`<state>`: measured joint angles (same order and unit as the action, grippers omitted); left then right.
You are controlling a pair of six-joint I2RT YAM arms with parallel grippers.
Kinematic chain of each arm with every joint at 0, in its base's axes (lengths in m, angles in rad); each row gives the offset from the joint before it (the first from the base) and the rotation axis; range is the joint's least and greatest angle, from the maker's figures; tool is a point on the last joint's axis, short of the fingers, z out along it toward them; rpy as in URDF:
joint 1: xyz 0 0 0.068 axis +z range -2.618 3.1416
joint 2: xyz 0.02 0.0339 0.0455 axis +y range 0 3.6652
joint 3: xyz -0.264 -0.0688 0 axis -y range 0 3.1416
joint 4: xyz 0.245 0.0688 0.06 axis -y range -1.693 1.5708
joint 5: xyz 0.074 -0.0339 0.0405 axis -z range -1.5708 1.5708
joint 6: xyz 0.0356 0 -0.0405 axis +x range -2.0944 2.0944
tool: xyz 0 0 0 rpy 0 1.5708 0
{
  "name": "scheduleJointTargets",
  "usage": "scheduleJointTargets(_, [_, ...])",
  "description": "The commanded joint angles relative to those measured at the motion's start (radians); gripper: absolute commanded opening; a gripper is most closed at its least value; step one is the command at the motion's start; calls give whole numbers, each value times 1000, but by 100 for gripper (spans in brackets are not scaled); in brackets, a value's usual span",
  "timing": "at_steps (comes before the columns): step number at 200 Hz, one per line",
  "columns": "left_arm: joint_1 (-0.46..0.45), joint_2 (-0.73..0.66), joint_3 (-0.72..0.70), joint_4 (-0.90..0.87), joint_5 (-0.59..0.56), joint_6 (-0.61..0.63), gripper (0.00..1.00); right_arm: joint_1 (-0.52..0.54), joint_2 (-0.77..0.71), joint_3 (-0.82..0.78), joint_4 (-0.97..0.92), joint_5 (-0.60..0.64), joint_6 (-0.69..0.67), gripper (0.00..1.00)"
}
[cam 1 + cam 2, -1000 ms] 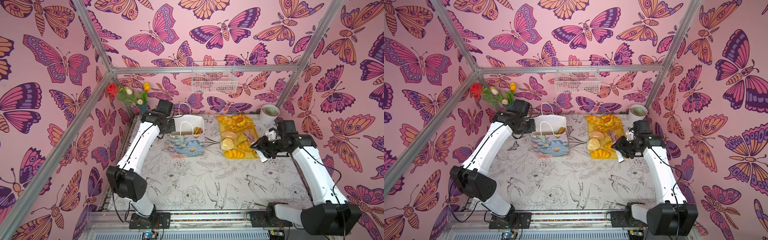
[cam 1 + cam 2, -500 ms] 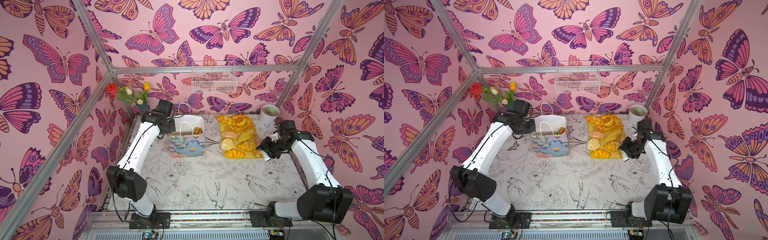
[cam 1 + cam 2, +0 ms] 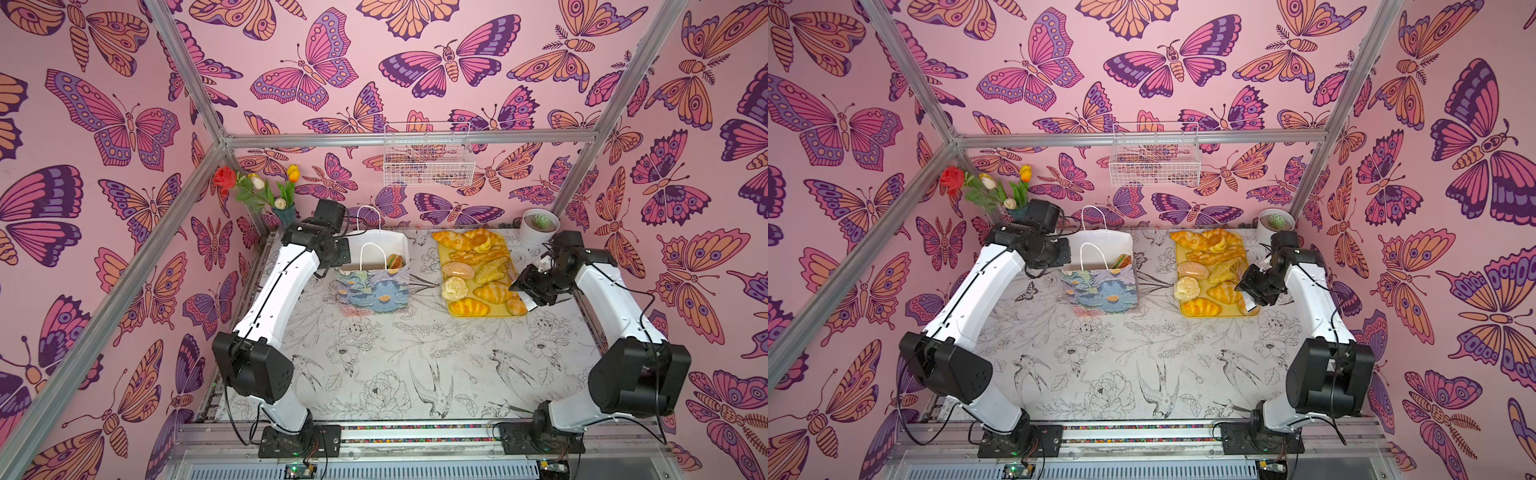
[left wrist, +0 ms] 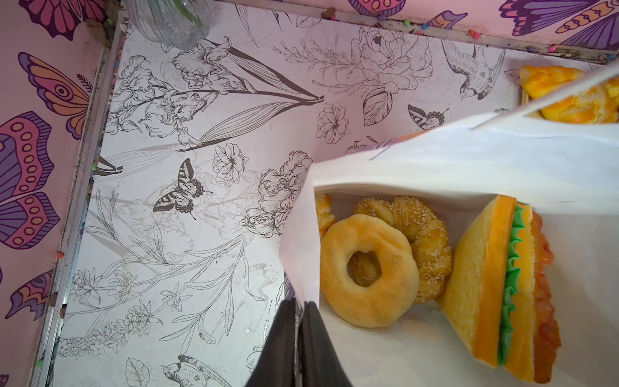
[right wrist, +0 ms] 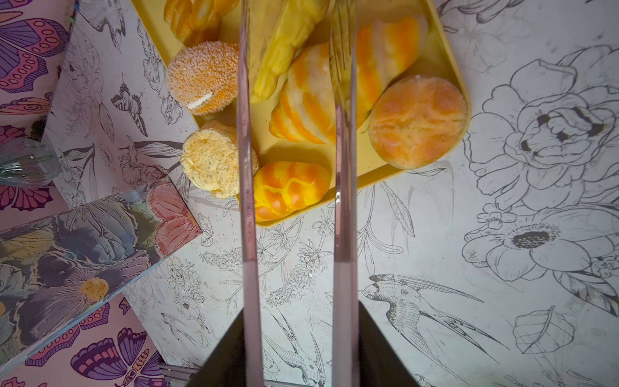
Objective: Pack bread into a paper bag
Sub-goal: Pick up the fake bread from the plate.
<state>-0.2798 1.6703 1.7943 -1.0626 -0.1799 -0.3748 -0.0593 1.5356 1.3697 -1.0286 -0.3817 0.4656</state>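
Observation:
The paper bag (image 3: pixel 374 286) (image 3: pixel 1100 291) stands open at the back left of the table. My left gripper (image 3: pixel 345 253) (image 4: pixel 300 303) is shut on the bag's white side wall (image 4: pixel 435 167). Inside lie a sandwich (image 4: pixel 495 284), a ring roll (image 4: pixel 365 274) and a seeded twist (image 4: pixel 425 234). More bread (image 3: pixel 478 266) (image 3: pixel 1214 266) fills the yellow tray (image 3: pixel 484 314). My right gripper (image 3: pixel 524 289) (image 5: pixel 291 10) hangs open above the tray's near right part. Its clear fingers straddle a striped croissant (image 5: pixel 308 100) without touching it. A round roll (image 5: pixel 417 120) lies beside them.
A white wire basket (image 3: pixel 428 162) hangs on the back wall. A vase of flowers (image 3: pixel 284 214) stands in the back left corner, just behind my left wrist. A potted succulent (image 3: pixel 540 222) sits at the back right, close to my right arm.
My right arm has changed its pose: the elbow has swung back and up, while the gripper stays at the tray's right side. The left arm and the bag have not moved.

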Motion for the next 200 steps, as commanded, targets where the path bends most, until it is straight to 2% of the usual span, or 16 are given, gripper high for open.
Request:
scheduleJointTargets(1, [7, -10, -6, -5, -8, 8, 11, -11, 22, 26, 15, 7, -24, 45])
scheduleJointTargets(91, [8, -10, -5, -5, -17, 12, 11, -19, 140, 77, 40, -15, -39, 45])
scheduleJointTargets(200, [8, -15, -8, -5, -18, 11, 12, -19, 200, 86, 57, -54, -54, 46])
